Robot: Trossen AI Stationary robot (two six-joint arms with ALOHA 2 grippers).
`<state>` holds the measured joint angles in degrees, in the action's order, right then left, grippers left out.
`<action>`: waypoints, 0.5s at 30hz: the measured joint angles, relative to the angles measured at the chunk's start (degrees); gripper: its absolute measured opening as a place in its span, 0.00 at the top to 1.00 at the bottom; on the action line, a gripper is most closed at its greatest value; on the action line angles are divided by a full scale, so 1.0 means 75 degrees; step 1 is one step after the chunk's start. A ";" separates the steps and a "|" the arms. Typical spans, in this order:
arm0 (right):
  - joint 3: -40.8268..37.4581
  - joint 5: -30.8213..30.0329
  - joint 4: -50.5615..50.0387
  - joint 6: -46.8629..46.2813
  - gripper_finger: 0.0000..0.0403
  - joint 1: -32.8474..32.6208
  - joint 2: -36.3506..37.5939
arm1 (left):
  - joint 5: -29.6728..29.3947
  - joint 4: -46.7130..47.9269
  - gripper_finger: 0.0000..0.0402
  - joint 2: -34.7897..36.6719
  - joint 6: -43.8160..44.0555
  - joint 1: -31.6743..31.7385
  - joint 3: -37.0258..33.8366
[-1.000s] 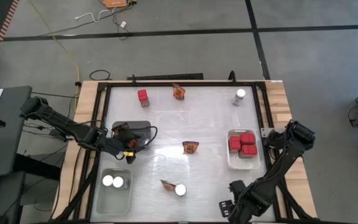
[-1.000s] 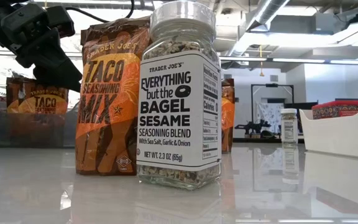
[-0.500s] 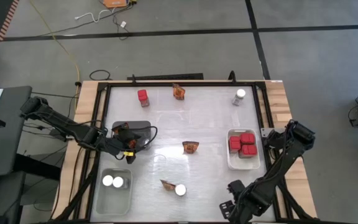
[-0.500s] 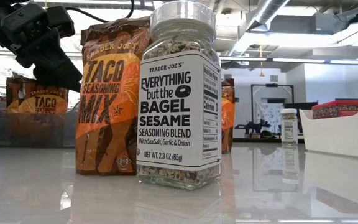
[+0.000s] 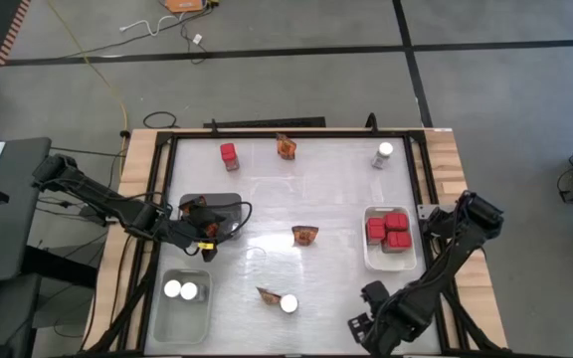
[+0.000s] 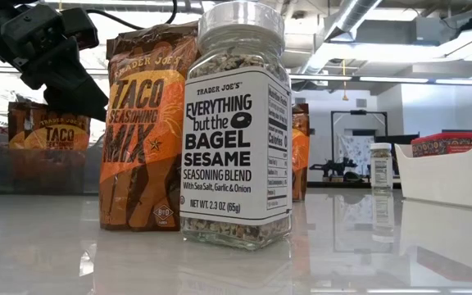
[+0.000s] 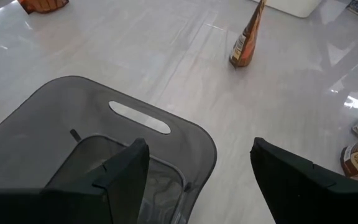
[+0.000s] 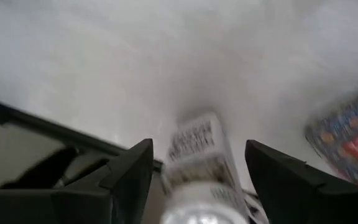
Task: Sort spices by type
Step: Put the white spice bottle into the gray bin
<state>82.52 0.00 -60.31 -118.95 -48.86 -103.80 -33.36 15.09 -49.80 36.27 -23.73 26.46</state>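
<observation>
The spices lie scattered on the white table. Red boxes: one near the far edge (image 5: 229,153), others in the white tray (image 5: 388,231). Jars: one far right (image 5: 384,151), one near the near edge (image 5: 288,303) beside a packet (image 5: 267,294), two in the clear tray (image 5: 181,290). More packets stand at mid-table (image 5: 305,236) and by the far edge (image 5: 286,146). My left gripper (image 7: 197,149) hangs open over the grey tray (image 7: 73,124). My right gripper (image 5: 359,323) is open at the near edge, pointing at another jar beneath it.
A black frame (image 5: 267,127) runs round the table. The grey tray (image 5: 217,207) sits at the left, the clear tray (image 5: 179,316) at the near left corner, the white tray (image 5: 371,257) at the right. In the low view a jar (image 6: 240,123) and a packet (image 6: 142,123) stand close.
My right gripper has shifted a little toward the far edge; its wrist view is blurred. My left arm and the spices have kept still.
</observation>
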 joint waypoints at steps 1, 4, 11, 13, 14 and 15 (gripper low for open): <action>0.0000 -0.0055 -0.0054 0.0000 0.30 0.0038 0.0024 | 0.0000 0.0000 0.33 0.0000 0.0000 -0.0003 0.0000; 0.0000 -0.0062 -0.0326 0.0002 0.30 0.0154 0.0142 | 0.0000 0.0002 0.33 0.0000 0.0000 0.0000 0.0000; 0.0000 -0.0168 -0.0775 0.0166 0.30 0.0270 0.0663 | 0.0000 0.0003 0.33 0.0000 0.0000 -0.0003 0.0000; 0.0000 -0.0517 -0.0924 0.0466 0.30 0.0238 0.0775 | 0.0000 0.0002 0.33 -0.0002 0.0000 0.0000 0.0000; 0.0000 -0.0599 -0.1035 0.0509 0.30 0.0231 0.0818 | 0.0000 0.0003 0.33 0.0000 0.0000 -0.0002 0.0000; 0.0000 -0.0613 -0.1173 0.0524 0.30 0.0250 0.0854 | 0.0000 0.0003 0.33 0.0000 0.0000 -0.0002 0.0000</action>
<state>82.52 -4.60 -69.10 -115.02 -46.99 -97.39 -33.36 15.11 -49.80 36.27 -23.74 26.46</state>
